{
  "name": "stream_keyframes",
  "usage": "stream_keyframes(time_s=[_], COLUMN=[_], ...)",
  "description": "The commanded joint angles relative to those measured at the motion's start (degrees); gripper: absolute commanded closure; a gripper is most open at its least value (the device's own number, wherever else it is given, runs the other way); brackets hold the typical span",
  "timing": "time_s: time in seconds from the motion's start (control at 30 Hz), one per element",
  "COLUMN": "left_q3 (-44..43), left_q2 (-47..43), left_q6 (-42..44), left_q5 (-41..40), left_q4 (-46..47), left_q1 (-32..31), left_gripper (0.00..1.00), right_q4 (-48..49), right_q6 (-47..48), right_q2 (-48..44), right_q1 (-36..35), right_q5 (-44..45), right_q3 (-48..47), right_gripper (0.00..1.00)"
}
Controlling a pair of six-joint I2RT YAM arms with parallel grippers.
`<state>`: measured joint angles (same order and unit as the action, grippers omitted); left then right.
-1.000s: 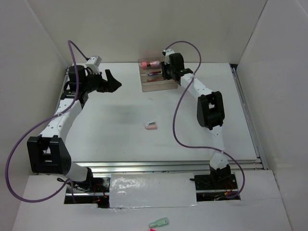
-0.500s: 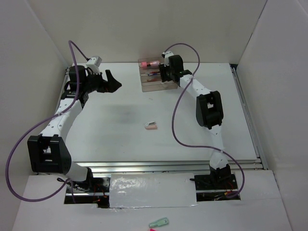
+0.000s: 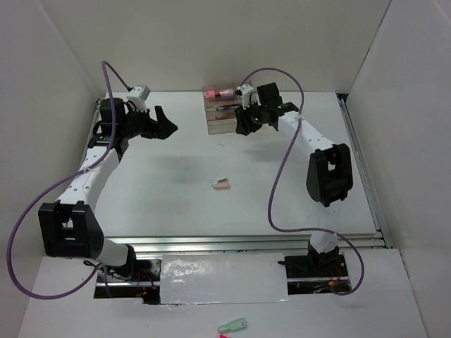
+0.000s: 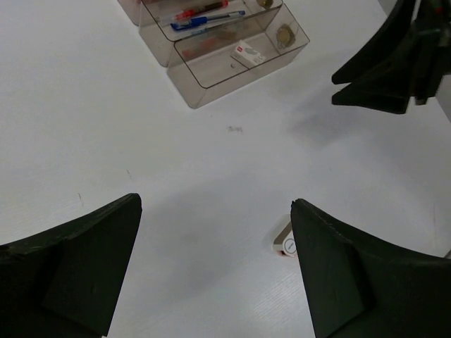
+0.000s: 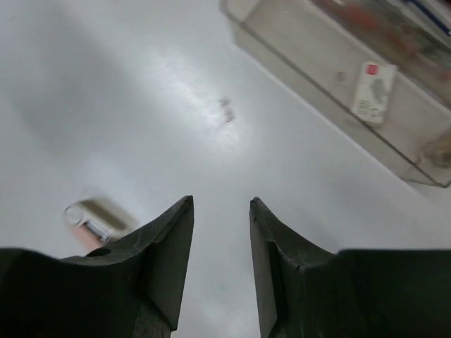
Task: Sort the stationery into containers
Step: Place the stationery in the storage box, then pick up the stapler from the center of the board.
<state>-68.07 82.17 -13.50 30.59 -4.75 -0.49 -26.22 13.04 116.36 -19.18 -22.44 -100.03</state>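
The smoky clear organiser [image 3: 224, 111] stands at the back of the table. Red and blue pens [image 4: 206, 17] lie in its middle compartment. A white eraser [image 4: 251, 54] [image 5: 371, 90] lies in the front compartment, and something pink [image 3: 224, 92] in the back one. A pink-and-white eraser [image 3: 221, 184] [image 4: 285, 243] [image 5: 90, 218] lies loose mid-table. My right gripper [image 3: 244, 124] [image 5: 221, 200] hovers just in front of the organiser's right end, its jaws partly apart and empty. My left gripper [image 3: 167, 120] [image 4: 215, 204] hangs wide open and empty at the back left.
White walls close in the table [image 3: 176, 169] on three sides. A metal rail [image 3: 246, 243] runs along the near edge, with a foil sheet [image 3: 224, 278] beyond it. A pale green clip [image 3: 232, 326] lies off the table at the bottom.
My right gripper has drawn back from over the organiser towards the near side, and its elbow has swung out to the right. The left arm has barely shifted.
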Motion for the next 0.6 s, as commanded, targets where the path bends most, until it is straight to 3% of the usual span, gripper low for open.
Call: stream_keyframes(time_s=[0.0,0.03,0.17,0.33,0.43,0.57], left_q3=[0.84,1.19,2.07,-1.09,-1.27,1.53], left_q2=[-3.59,-4.12,-5.18,-2.55,-1.40,-3.68], left_q6=[3.65,4.52,6.72,16.04,15.52,14.55], left_q5=[4.12,4.91,7.81,20.36,22.84,21.19], left_q4=[-1.30,-1.57,-3.41,-12.80,-13.09,-9.23], left_q1=[0.23,0.05,-0.82,-1.18,-1.35,-2.05], left_gripper=[0.01,0.01,0.01,0.01,0.02,0.02], right_q4=[-9.89,-12.43,-15.53,-18.33,-22.99,-21.95], right_q6=[11.81,14.10,21.76,29.84,33.88,35.65], right_q2=[-6.75,-7.28,-7.81,-4.93,-0.80,0.36], right_q1=[-2.78,-3.32,-5.43,-8.84,-10.61,-12.90], right_q5=[-10.35,-10.35,-11.48,-10.79,-9.65,-9.03], right_q3=[4.47,5.45,9.23,9.68,5.82,7.12], right_gripper=[0.56,0.64,0.70,0.66,0.62,0.57])
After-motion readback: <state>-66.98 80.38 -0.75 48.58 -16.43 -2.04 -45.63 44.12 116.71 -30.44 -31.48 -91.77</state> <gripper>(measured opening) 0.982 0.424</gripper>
